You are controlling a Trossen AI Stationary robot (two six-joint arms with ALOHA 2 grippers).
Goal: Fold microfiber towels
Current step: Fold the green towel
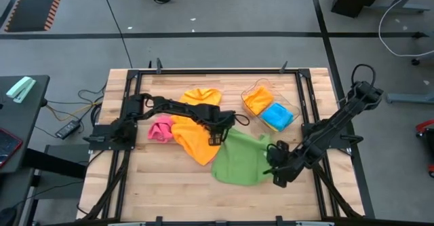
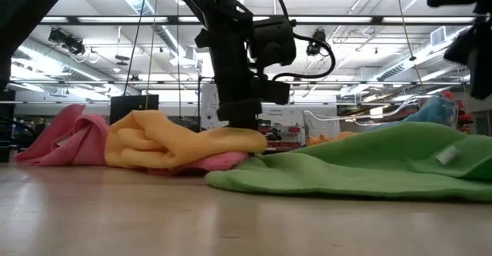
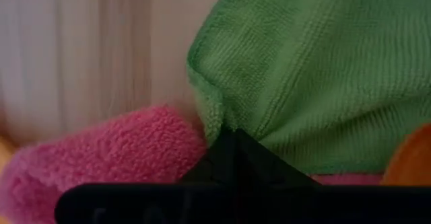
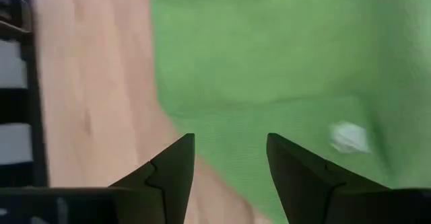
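Under left fingers, green towel corner hidden

Readable text: none is showing in any view.
Green towel tag: a small white tag is lying on the cloth, but it is blurred and no wording is coming through.
Room behind the table: signs and fixtures in the low view are showing too small to read.
Arms and tabletop: no brand marks or numbers are standing out legibly.
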